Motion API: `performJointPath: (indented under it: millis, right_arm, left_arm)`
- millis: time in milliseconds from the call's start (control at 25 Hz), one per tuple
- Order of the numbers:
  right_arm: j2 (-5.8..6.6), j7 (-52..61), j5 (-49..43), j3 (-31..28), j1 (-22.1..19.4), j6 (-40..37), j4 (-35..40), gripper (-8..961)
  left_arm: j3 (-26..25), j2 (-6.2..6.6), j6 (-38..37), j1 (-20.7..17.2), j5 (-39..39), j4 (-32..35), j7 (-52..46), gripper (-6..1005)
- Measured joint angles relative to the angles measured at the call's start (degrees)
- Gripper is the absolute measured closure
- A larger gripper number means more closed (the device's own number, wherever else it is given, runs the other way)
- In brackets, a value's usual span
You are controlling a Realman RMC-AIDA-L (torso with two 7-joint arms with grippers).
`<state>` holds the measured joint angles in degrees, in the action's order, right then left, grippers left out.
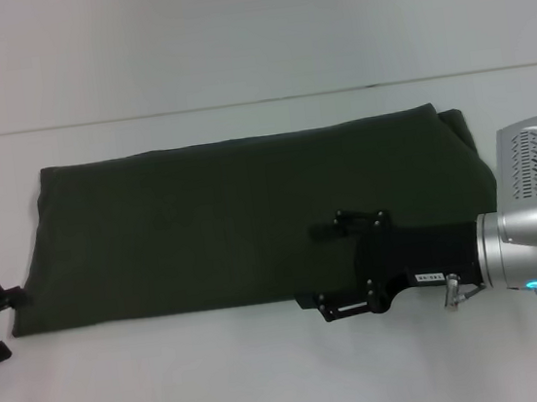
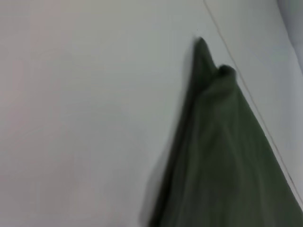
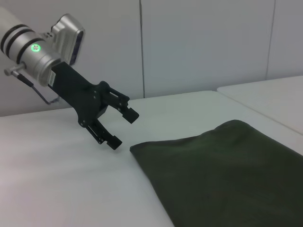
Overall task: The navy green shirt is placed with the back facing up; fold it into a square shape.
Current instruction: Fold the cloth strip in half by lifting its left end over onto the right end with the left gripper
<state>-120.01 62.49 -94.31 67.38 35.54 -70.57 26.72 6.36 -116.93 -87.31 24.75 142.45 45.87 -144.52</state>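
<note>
1. Work surface and room: plain white bench (image 1: 272, 387), matt and bare apart from the cloth. Its far edge meets a pale panelled wall (image 3: 203, 42); a second white table (image 3: 270, 92) stands beyond the bench.

2. Navy green shirt (image 1: 242, 224): large dark olive-green cloth T-shirt, plain side up, no lettering showing. It lies flat as a long band across the middle of the bench, running from near the left edge to near the right edge. Sleeves are not seen, so the sides appear already turned in; a small bunch of cloth shows at the far right corner of the band. Judged about halfway: a crosswise fold would make the square.

3. Right gripper (image 1: 341, 269): black two-fingered claw on a silver arm, reaching in from the right edge, low over the near hem of the band. Fingers spread wide, holding nothing. Placement suits taking the hem for the next fold.

4. Left gripper (image 3: 118, 127): black claw at the left edge, just off the band's near left corner. Fingers apart, empty; apparently poised to take that corner.
</note>
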Motion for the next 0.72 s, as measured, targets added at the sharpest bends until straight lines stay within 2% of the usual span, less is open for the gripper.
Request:
performJointPath:
  millis: [720]
  right_arm:
    - [-0.13,0.3,0.3,0.0,0.1,0.3,-0.2,8]
  left_arm:
    - [0.1,0.66,4.4,1.5,1.4,-3.0,-5.0,69]
